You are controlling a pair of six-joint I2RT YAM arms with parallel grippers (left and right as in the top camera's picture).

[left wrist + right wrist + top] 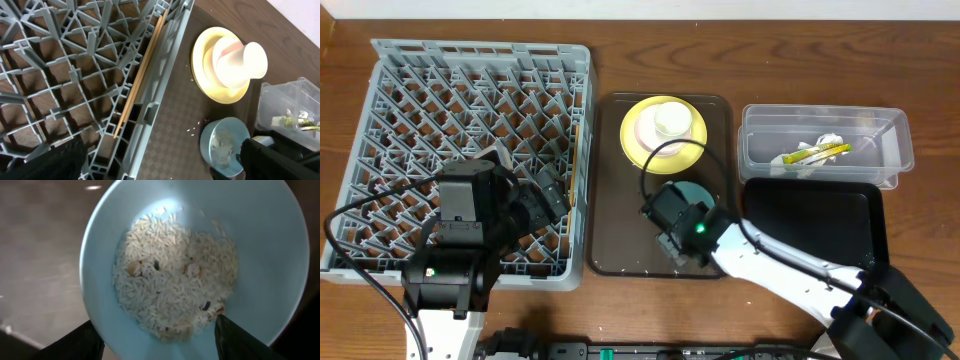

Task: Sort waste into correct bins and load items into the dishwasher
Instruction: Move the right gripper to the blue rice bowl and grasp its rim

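Note:
A light blue bowl [200,240] holds whitish rice and food bits [175,285]. It sits on the brown tray [620,240], also seen in the left wrist view [222,145]. My right gripper [682,215] is open and straddles the bowl's near rim, one finger outside and one inside. The yellow plate [638,140] carries the white cup [670,118]. The chopsticks [142,75] lie along the right edge of the grey dish rack [420,60]. My left gripper [548,192] hovers open and empty over the rack's right side.
The clear tub [760,130] at the back right holds white paper scraps [825,140] and the snack wrapper [815,153]. The black tray [810,215] lies just in front of it, partly under my right arm. A few rice grains [192,131] dot the brown tray.

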